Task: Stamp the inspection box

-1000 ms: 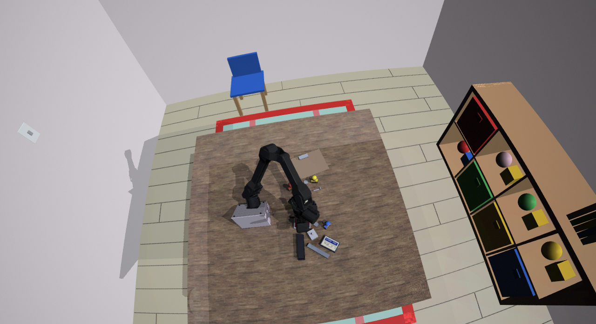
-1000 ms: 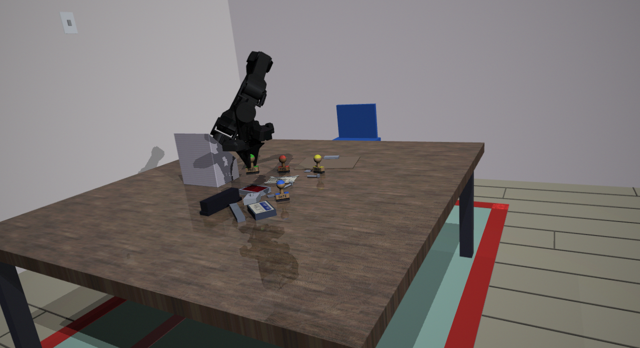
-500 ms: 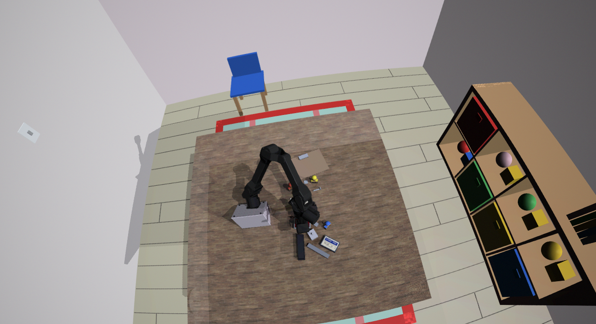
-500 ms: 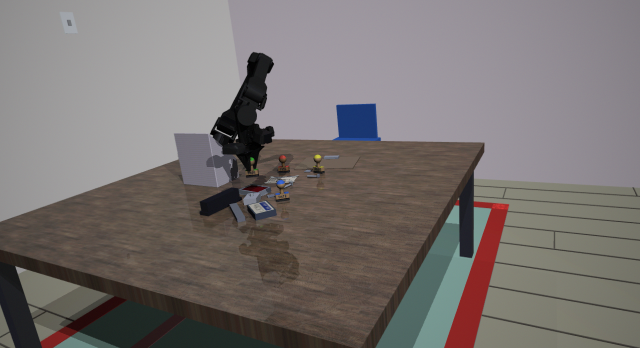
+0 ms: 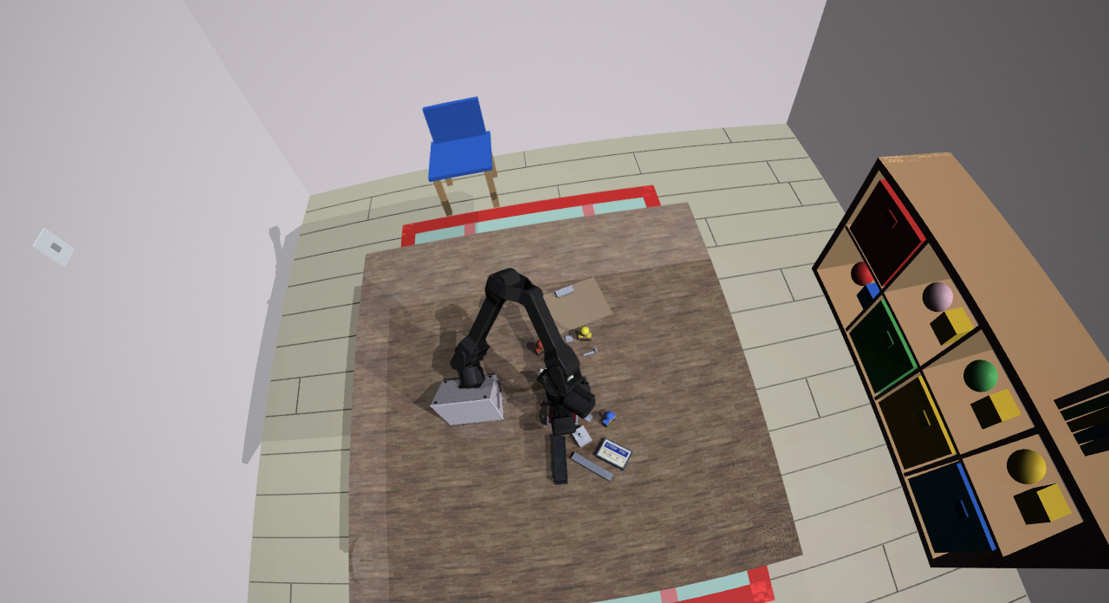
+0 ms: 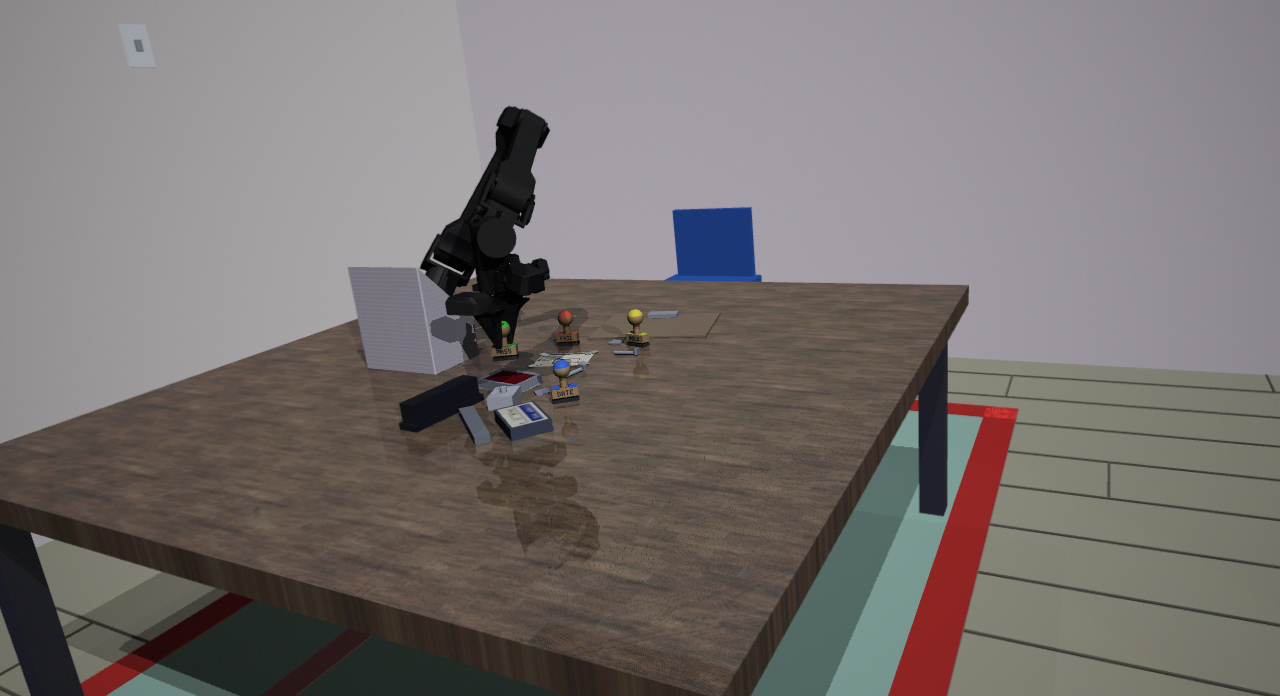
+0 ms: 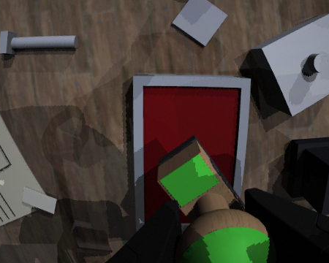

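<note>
My gripper [image 6: 503,334] [image 7: 211,206] is shut on the PASS stamp [image 6: 504,351] [image 7: 189,180], which has a wooden handle, a green knob and a green patch on its base. The stamp looks upright. In the wrist view it overlaps the lower part of the red ink pad [image 7: 138,120] [image 6: 535,386]. In the exterior view its base is raised above the pad. The pad has a grey rim. The card [image 7: 22,175] [image 6: 563,359] lies at the left edge of the wrist view, partly cut off, with a pale tab on its edge. The stamp's underside is hidden.
A blue DATE stamp [image 5: 609,418] [image 6: 563,392], a red stamp [image 6: 565,327] and a yellow stamp [image 6: 635,325] stand around. Near the pad lie a grey knobbed block [image 7: 281,69], a black block [image 7: 318,175], a small grey square [image 7: 200,21] and a grey bolt [image 7: 44,42].
</note>
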Robot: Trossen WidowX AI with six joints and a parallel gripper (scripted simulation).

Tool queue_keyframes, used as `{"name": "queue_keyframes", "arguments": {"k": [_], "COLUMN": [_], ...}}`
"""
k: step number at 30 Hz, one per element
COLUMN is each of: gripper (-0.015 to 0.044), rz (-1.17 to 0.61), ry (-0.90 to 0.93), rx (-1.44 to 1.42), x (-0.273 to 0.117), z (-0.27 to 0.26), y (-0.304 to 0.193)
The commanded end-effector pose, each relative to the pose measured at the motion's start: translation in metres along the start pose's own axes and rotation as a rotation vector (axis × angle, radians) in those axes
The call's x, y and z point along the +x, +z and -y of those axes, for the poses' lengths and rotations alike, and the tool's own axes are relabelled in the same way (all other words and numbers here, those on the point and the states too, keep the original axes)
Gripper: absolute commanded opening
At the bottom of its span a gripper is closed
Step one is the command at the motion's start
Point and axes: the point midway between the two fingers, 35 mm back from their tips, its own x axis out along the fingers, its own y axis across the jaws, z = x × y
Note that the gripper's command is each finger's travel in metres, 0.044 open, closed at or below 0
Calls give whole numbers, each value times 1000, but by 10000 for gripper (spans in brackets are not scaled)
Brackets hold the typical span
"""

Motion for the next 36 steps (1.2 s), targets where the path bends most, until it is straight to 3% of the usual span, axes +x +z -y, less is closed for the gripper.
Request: {"name": "queue_keyframes", "arguments": {"k": [1, 36], "gripper": [0, 0], "rz": [1, 2], "ry": [8, 12], "rx": [8, 8], "x": [4, 27], "z": [-1, -3], "y": [-1, -2]}}
